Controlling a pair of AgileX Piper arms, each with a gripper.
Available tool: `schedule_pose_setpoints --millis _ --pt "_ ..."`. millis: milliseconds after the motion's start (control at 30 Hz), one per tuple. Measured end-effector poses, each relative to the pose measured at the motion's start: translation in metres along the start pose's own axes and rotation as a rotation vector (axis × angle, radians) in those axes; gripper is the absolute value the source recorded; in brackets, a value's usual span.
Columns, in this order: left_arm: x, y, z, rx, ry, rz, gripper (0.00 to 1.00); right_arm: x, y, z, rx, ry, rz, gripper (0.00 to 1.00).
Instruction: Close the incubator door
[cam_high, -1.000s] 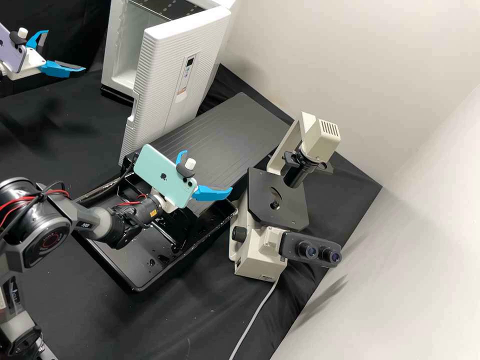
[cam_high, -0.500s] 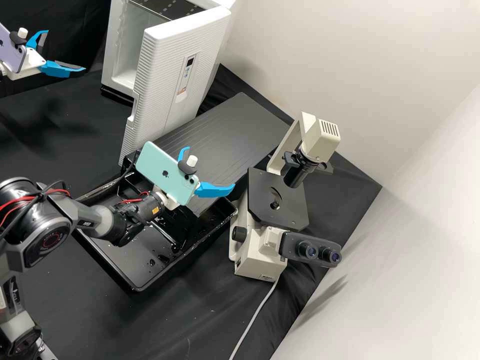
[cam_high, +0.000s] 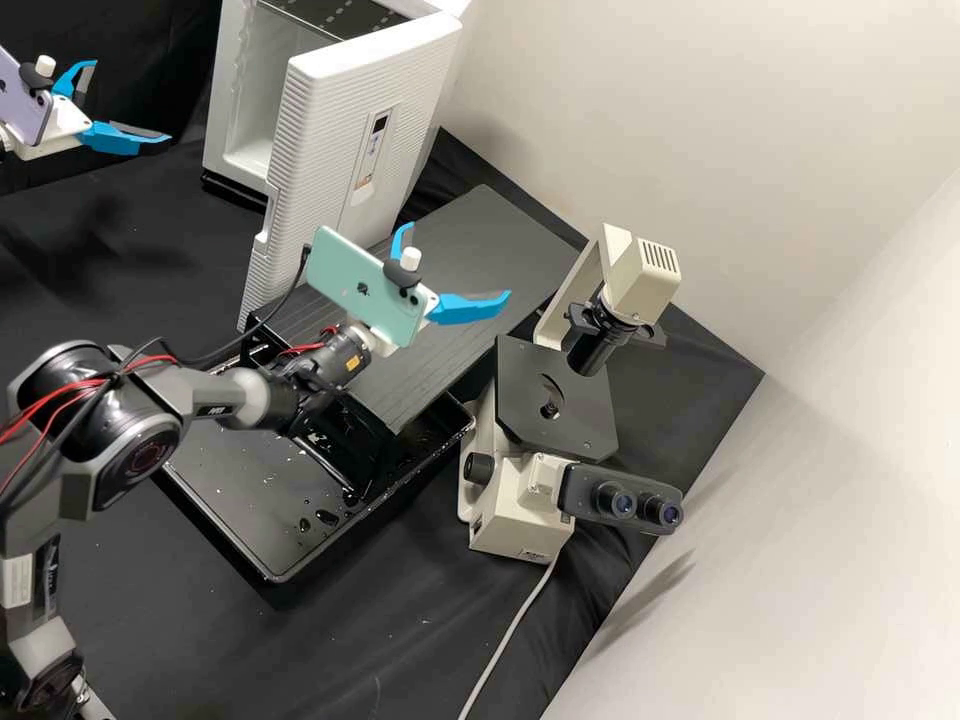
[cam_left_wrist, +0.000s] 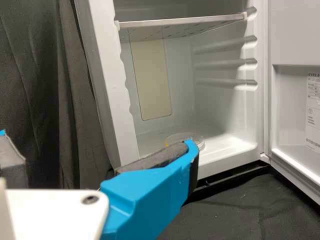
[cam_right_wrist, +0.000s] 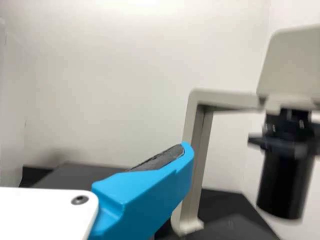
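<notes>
The left gripper (cam_high: 133, 101) stands open at the far left in the high view, away from the white incubator (cam_high: 240, 95). Its door (cam_high: 325, 150) is swung wide, ribbed outer face towards the microscope. The right gripper (cam_high: 459, 262) is open above the dark grooved board, a little apart from the door's outer side. In the left wrist view, the open left gripper (cam_left_wrist: 97, 140) faces the incubator's white interior (cam_left_wrist: 217, 110), with the door's inner face (cam_left_wrist: 295, 110) at the side. The right gripper (cam_right_wrist: 92, 150) in the right wrist view has nothing at its visible finger.
A microscope (cam_high: 555, 395) stands beside the grooved board (cam_high: 440, 270). Under the right arm lies a wet black tray (cam_high: 270, 575). A clear round dish (cam_left_wrist: 197, 139) rests on the incubator floor, below a metal shelf (cam_left_wrist: 180, 22).
The right gripper, still open, has moved up and to the right in the high view, from over the tray to over the board. The left arm and door have kept still.
</notes>
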Motion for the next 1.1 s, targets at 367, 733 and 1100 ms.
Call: schedule_pose_setpoints --millis 367,733,1100 --pt "0.0 0.0 0.0 0.0 0.0 0.0 1.0 0.055 0.008 -0.032 -0.078 0.126 0.048 1.0" --pt "0.0 0.0 0.0 0.0 0.0 0.0 1.0 0.091 0.017 -0.051 -0.132 0.136 0.06 1.0" --pt "0.0 0.0 0.0 0.0 0.0 0.0 1.0 0.096 0.011 -0.094 -0.247 0.309 0.033 1.0"
